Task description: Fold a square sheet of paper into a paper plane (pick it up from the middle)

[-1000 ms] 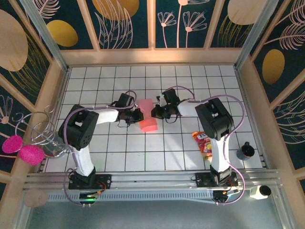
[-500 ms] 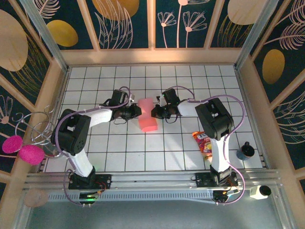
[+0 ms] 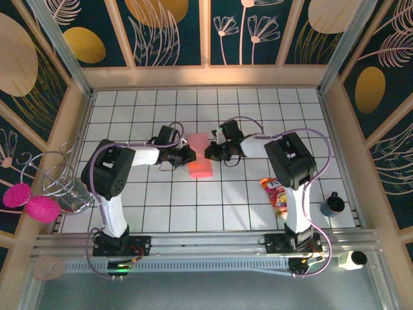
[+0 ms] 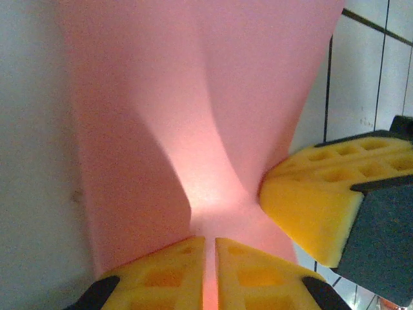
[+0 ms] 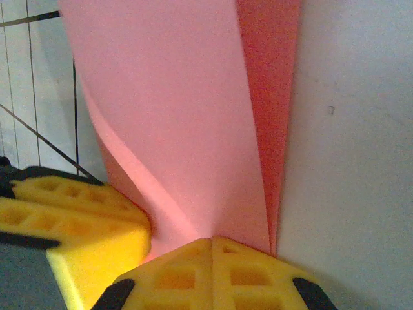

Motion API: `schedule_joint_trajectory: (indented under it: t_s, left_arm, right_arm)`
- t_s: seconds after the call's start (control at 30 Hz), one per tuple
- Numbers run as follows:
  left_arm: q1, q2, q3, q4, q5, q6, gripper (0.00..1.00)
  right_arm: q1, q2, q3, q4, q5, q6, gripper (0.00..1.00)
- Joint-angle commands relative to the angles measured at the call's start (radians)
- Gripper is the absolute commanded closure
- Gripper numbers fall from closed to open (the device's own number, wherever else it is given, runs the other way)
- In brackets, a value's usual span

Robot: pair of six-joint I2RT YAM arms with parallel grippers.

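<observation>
The salmon-pink square sheet of paper (image 3: 200,157) is doubled over into a narrow curved band about one tile wide, with no dart shape to it. It is held just above the tiles at the table's middle. My left gripper (image 3: 188,155) presses on its left edge. In the left wrist view the yellow pads (image 4: 174,271) stand nearly together with the pink paper (image 4: 193,97) seen through the slit between them. My right gripper (image 3: 208,154) is shut on the opposite edge, with layered paper (image 5: 174,97) fanning out from its closed pads (image 5: 187,274). The two grippers almost touch.
A red and yellow snack packet (image 3: 275,192) lies on the tiles beside the right arm's upright link. A small black cup (image 3: 332,204) stands at the right edge. A wire stand with pink pompoms (image 3: 39,203) sits outside the left wall. Wooden walls ring the table.
The left arm's elbow swung out to the left and came back, shifting the left gripper slightly. The paper stays pinched in the right gripper. The right arm has not moved.
</observation>
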State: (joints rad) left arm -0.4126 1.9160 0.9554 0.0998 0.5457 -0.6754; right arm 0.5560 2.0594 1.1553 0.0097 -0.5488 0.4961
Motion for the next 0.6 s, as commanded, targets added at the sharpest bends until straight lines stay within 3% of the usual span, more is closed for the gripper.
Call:
schedule_joint_trajectory:
  t_s: [0.0, 0.33, 0.57]
  left_arm:
    - [0.060, 0.000, -0.021, -0.051, -0.059, 0.060, 0.87]
    - [0.137, -0.095, -0.031, -0.107, -0.078, 0.087, 0.87]
    - [0.022, -0.095, 0.040, -0.036, -0.003, 0.017, 0.87]
  right_arm:
    - [-0.002, 0.151, -0.101, -0.305, 0.214, -0.019, 1.00]
    - [-0.003, 0.160, -0.104, -0.314, 0.253, -0.021, 1.00]
    - [-0.003, 0.168, -0.102, -0.306, 0.245, -0.011, 1.00]
